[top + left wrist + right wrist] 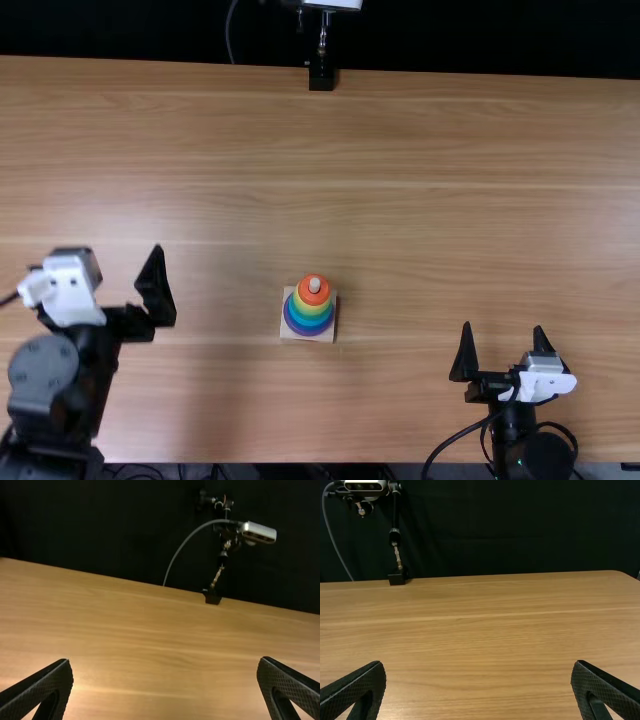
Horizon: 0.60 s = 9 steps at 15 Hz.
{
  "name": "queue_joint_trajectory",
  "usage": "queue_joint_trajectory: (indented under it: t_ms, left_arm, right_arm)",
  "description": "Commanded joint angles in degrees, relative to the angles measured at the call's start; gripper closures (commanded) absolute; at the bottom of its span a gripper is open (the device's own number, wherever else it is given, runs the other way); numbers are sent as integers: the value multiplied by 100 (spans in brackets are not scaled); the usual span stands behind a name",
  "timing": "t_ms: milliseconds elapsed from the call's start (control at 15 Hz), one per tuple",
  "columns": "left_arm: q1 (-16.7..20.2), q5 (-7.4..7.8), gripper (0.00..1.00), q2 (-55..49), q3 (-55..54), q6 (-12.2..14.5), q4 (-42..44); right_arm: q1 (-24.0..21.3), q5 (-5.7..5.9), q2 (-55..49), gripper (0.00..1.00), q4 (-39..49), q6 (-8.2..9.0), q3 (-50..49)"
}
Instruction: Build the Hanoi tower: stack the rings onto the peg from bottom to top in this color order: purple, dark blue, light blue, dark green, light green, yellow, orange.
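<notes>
In the top view my left gripper (118, 262) is open at the left, well away from the tower, and my right gripper (503, 330) is open at the lower right. Near the middle, the rings sit stacked around the peg (314, 285) on a pale square base (326, 337). The orange ring (314, 297) is on top, above the yellow ring (315, 308); green and blue bands follow, with purple (308, 332) lowest. In the left wrist view the left gripper (166, 661) has nothing between its fingers; likewise the right gripper (479, 664) in the right wrist view.
A camera stand (321, 76) rises at the table's far edge, with a cable beside it. The wooden table (420, 200) extends around the tower. Black cables loop near the right arm's base.
</notes>
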Motion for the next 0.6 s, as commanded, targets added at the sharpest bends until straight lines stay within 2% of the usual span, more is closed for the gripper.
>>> queue_joint_trajectory:
  t_ms: [0, 133, 200, 267, 333, 400, 467, 533]
  left_arm:
    - [21, -31, 0, -770, -1004, 3, 257]
    - [3, -10, 0, -1781, -2234, 87, 1027]
    - [3, 1, 0, -2106, -2735, 256, 1290]
    - [21, 75, 0, -2423, -3060, 593, 1322]
    - [56, 254, 0, -2748, -3262, 1079, 1322]
    - [170, 517, 0, -3038, -3517, 1469, 1301]
    - [311, 581, 0, -3311, -3737, 1595, 1301]
    - [408, 560, 0, -3557, -3895, 1595, 1290]
  right_arm:
    - [-12, 28, -71, 0, 31, 8, -86]
    - [-12, 28, -71, 0, 31, 8, -86]
    - [-12, 28, -71, 0, 31, 8, -86]
    - [-12, 28, -71, 0, 31, 8, -86]
    - [-12, 28, -71, 0, 31, 8, -86]
    - [-12, 28, -71, 0, 31, 8, -86]
    - [-12, 28, -71, 0, 31, 8, -86]
    - [-12, 28, -71, 0, 31, 8, -86]
